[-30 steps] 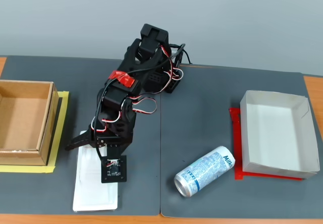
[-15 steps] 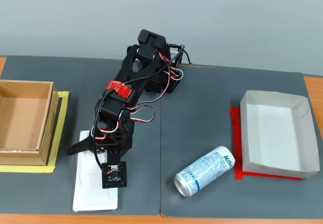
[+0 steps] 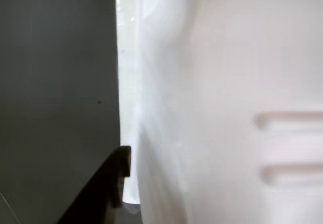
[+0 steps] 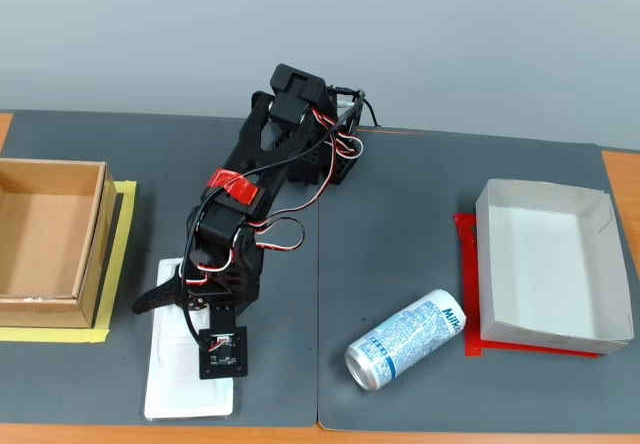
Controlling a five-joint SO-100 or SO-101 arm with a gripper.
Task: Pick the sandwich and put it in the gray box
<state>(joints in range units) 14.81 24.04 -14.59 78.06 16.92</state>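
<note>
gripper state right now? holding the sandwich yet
Gripper: open, one finger splayed out to the left in the fixed view, low over the white sandwich. Holding nothing that can be seen; the sandwich lies flat on the mat.
</note>
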